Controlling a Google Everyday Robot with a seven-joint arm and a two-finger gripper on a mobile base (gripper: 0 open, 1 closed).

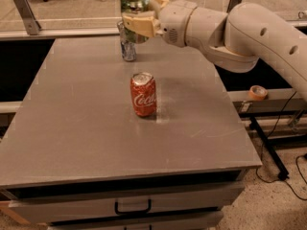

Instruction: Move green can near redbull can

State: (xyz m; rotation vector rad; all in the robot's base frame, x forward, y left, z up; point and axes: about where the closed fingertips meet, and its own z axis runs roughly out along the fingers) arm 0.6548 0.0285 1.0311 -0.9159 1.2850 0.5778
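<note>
Green can point(134, 0): pinched across the lower body between the cream fingers of the gripper point(138, 25), upright, held clear of the table point(72, 128) near its far edge. Hangs in front of the redbull can point(128, 49), overlapping it from this angle; touching or apart, cannot tell.

Probably light and thin-walled, so easy to dent under a hard squeeze. Shiny skin, likely slippery. Best gripped across the middle of the body with moderate pressure and kept upright.

Slim redbull can below looks narrow, dented and likely easy to tip. Calls for a set-down just beside it, not on it.

Further out: thick white arm point(249, 32) reaching in from the right. Red Coca-Cola can point(143, 95) mid-table, well apart from both. Roll of tape point(258, 92) on a ledge beyond the table's right side.
</note>
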